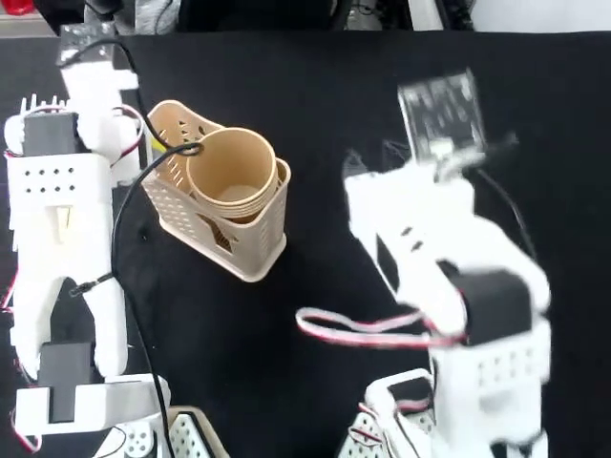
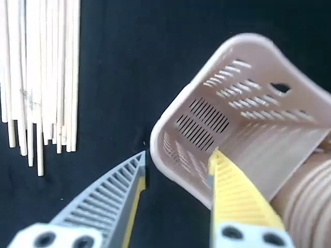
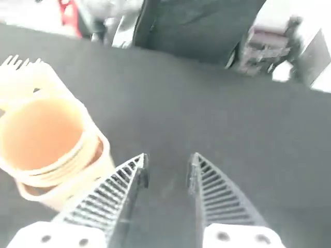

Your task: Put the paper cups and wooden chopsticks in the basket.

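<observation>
On the black table, we see the basket holding stacked paper cups, wooden chopsticks lying beside it, left gripper spread, seemingly straddling its wall, right gripper parted nearby

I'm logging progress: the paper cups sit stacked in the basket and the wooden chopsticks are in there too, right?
Not quite. The paper cups are stacked in the basket, but the wooden chopsticks lie in a bundle on the black table, outside the basket; the left wrist view shows it.
</observation>
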Controlling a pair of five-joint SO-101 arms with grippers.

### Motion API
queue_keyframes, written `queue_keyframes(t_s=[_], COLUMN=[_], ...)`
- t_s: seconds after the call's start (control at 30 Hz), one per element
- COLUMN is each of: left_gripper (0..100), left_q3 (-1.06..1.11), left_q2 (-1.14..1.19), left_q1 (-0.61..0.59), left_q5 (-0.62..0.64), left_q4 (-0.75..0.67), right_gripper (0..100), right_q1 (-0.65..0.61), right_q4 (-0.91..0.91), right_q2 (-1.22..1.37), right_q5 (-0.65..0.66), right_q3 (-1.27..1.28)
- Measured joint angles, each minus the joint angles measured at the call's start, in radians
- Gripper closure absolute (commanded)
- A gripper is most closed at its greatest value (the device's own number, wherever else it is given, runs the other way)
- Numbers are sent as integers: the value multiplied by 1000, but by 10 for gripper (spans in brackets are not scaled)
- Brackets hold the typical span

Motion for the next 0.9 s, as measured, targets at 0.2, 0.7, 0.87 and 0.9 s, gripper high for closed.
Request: queue_keyframes(t_s=[0.2, 0.7, 0.87, 0.9], left_gripper=[801, 801, 801, 801], left_q3=[17, 23, 32, 32], left_q2=[0, 0, 0, 0], left_q1=[0, 0, -18, -29], left_q5=[-40, -41, -41, -41], left_q4=[-12, -12, -12, -12], right_gripper=[843, 843, 844, 844], right_q1=[-46, -44, -44, -44], right_q4=[293, 356, 356, 356], right_q2=[368, 629, 629, 624], right_q5=[-17, -146, -146, -146], right_q3=[-479, -733, -717, -692])
